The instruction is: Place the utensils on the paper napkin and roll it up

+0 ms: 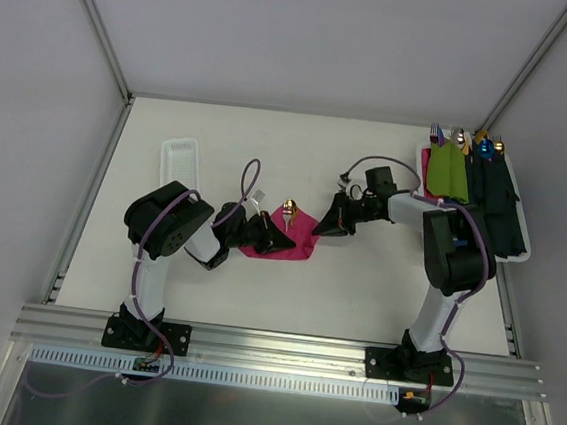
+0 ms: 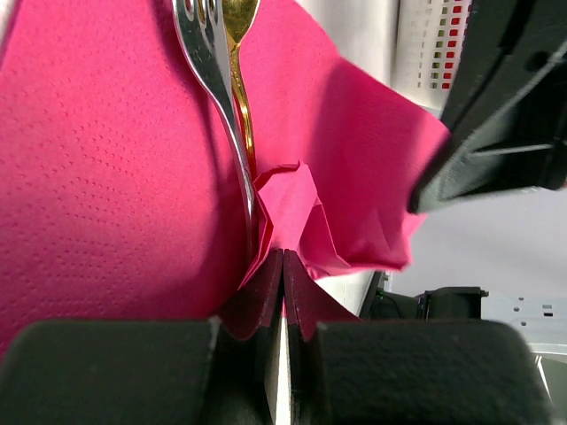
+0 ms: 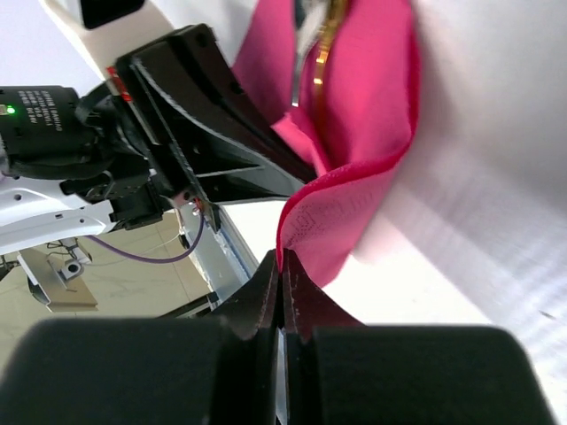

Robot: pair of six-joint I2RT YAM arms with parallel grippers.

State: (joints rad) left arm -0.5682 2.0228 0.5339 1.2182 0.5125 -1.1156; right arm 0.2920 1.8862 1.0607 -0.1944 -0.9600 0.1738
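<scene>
The magenta-pink paper napkin [image 1: 296,239] lies mid-table between my two grippers. A silver fork and a gold spoon lie on it, their heads sticking out past its far edge. In the left wrist view the silver fork and gold spoon [image 2: 237,71] lie along the napkin [image 2: 97,177], whose near edge is folded up. My left gripper [image 1: 273,236] is shut on the napkin's middle. My right gripper [image 1: 318,226] is shut on the napkin's right corner [image 3: 282,257] and holds it lifted; the napkin [image 3: 354,150] curls over a gold utensil [image 3: 323,44].
A white tray [image 1: 521,246] at the right edge holds green [image 1: 448,171] and navy napkin rolls [image 1: 496,193] with coloured utensils. An empty white tray [image 1: 179,165] lies behind the left arm. The two grippers are close together over the napkin.
</scene>
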